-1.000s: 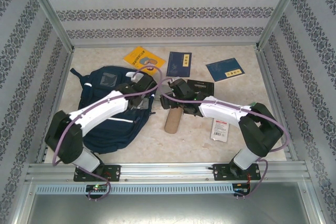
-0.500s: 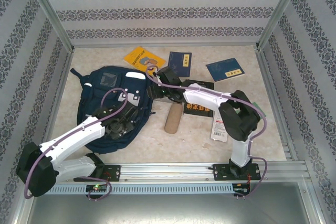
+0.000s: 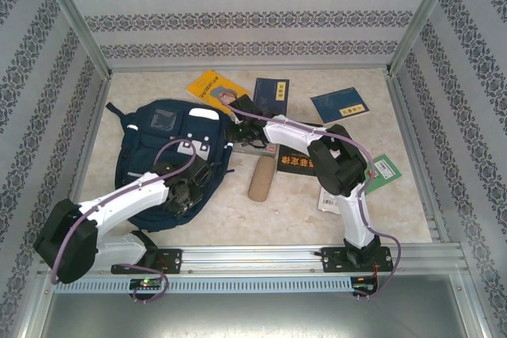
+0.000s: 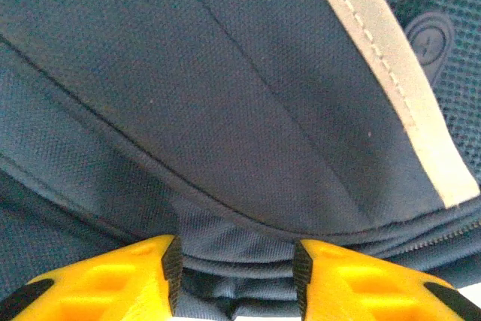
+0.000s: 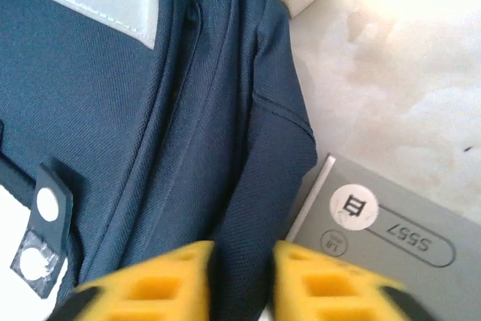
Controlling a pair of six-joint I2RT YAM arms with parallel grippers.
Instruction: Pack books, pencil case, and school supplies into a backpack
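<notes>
Backpack [image 3: 142, 160] shown lying flat at the left of the worktop [image 3: 238, 215]; no parted opening was visible, and nothing was seen inside. As far as could be judged, no item had been packed. The yellow book [image 3: 207, 85], one navy book [image 3: 272, 94], a second navy book [image 3: 339, 104] and the black book [image 3: 297, 162] were spread on the worktop beyond and to the right. The pencil case [image 3: 261, 178] lay near the bag's right edge and the grey box [image 5: 391, 223] just beside that edge. The white packet [image 3: 328, 198] and green item [image 3: 386, 169] lay further right. The right hand [image 5: 242, 268] was closed narrowly on a fold of that edge. The left hand [image 4: 234, 272] was held half-open astride a seam on the bag's front, no clamp being evident. Opening the bag was judged the step in hand; all packing was left to do.
</notes>
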